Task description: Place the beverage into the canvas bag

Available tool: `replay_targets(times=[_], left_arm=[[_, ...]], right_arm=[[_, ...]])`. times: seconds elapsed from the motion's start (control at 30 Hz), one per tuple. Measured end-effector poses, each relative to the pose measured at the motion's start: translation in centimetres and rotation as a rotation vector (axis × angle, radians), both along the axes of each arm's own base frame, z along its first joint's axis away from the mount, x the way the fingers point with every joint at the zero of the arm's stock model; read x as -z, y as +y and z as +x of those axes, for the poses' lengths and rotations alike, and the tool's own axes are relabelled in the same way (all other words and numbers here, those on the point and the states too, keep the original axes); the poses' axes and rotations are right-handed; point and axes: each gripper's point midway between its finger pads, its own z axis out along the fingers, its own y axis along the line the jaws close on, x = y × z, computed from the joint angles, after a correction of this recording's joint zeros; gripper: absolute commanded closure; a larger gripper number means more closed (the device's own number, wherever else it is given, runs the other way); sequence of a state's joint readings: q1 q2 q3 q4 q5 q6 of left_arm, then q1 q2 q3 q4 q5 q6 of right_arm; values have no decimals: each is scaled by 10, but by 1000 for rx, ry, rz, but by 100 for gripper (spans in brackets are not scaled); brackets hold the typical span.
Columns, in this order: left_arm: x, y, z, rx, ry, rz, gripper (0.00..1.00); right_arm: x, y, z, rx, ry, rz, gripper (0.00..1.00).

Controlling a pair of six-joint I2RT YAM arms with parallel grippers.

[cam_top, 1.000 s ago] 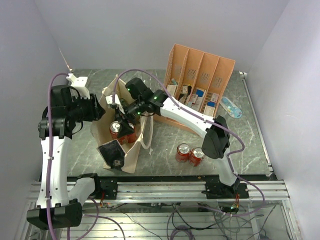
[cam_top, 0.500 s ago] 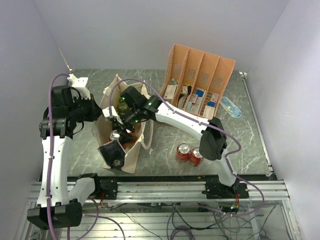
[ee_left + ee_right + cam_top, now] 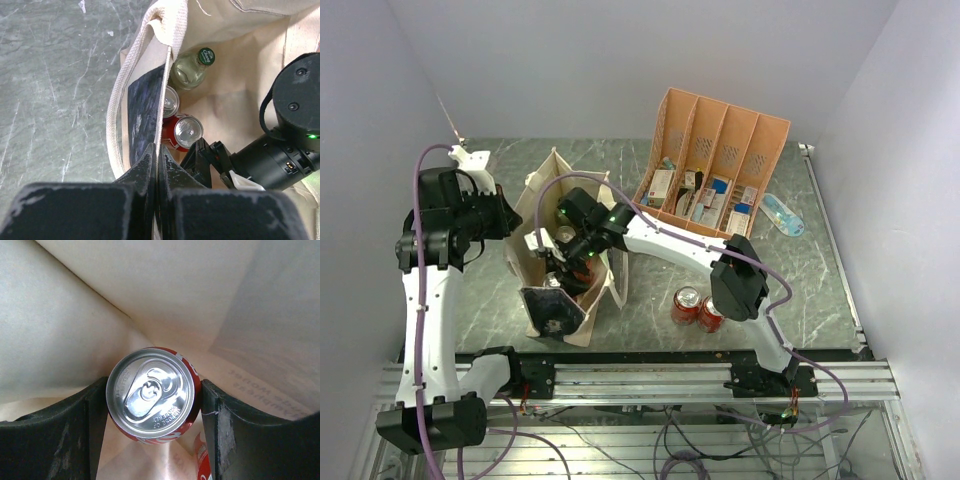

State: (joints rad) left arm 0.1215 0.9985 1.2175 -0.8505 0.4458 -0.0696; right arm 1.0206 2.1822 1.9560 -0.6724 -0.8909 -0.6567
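While its fingers (image 3: 60, 440) bear on opposite sides of the red can (image 3: 150, 400), pinching it, the right gripper (image 3: 152, 385) sits deep inside the canvas bag (image 3: 75, 330) with cream walls close around it. Whether the can rests on the bag's floor cannot be told. To its left, the left gripper (image 3: 157, 157) has its fingers pressed together on the bag's rim, beside the dark panel (image 3: 142, 115). Ahead of those tips, inside the bag, stand a silver-topped can (image 3: 170, 100) and a green-capped bottle (image 3: 192, 67). Well to the right gripper's right, outside the bag, two more red cans (image 3: 697, 305) stand together on the table (image 3: 800, 270), with the orange organizer (image 3: 720, 140) behind them.
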Motion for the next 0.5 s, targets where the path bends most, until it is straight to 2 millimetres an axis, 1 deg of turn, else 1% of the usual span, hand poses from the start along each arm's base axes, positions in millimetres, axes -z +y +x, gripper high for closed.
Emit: replay_targets(times=[0.27, 0.5], left_arm=[[0, 4, 1, -15, 8, -3, 93], [0, 4, 2, -16, 11, -3, 93]], right_arm=[[25, -5, 0, -4, -8, -32, 100], [41, -6, 5, 14, -37, -54, 100]])
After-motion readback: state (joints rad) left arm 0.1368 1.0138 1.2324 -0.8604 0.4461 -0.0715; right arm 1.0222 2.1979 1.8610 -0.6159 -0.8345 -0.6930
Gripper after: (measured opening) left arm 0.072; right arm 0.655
